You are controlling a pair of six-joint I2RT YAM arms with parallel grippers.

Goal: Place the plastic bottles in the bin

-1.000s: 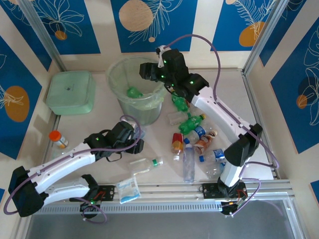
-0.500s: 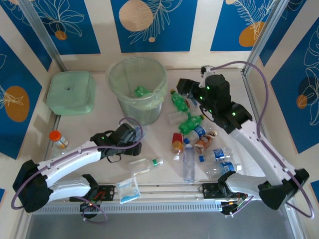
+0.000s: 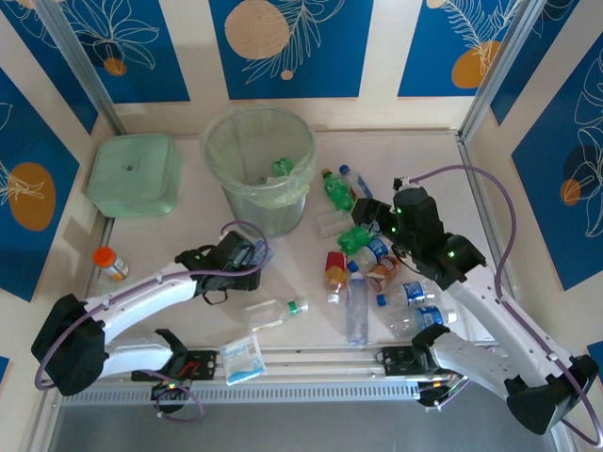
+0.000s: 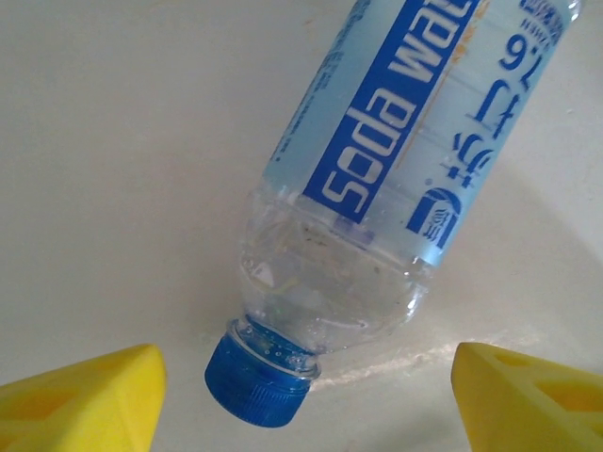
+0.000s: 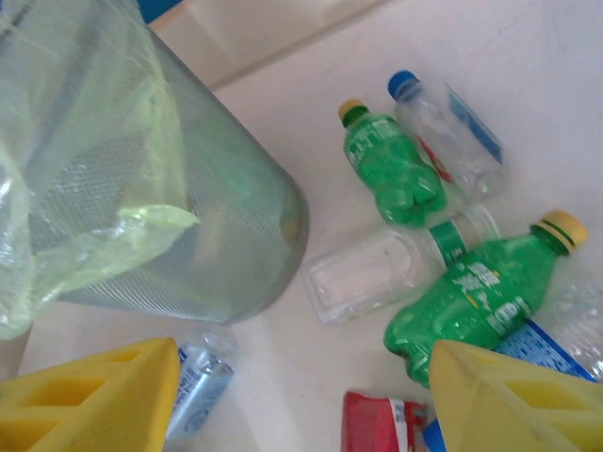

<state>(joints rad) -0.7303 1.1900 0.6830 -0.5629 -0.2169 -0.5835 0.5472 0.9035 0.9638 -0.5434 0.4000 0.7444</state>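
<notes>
Left gripper (image 4: 308, 363) fingers apart, flanking cap end of soda water bottle (image 4: 377, 169) lying on table (image 4: 113, 141) near bin (image 3: 268, 215). Right gripper (image 5: 301, 377) fingers apart, empty, above green bottles (image 5: 471, 301). Bottle likely light, thin-walled, slick, crushable: pinch gently across labelled body

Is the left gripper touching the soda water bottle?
Apart. Left wrist view: the left gripper straddles the soda water bottle, with bare table between it and each fingertip.

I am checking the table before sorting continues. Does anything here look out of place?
Yes: a flat blue-and-white sachet lies at the near edge. It is no bottle, unlike the plastic bottles scattered beside the bin.
</notes>
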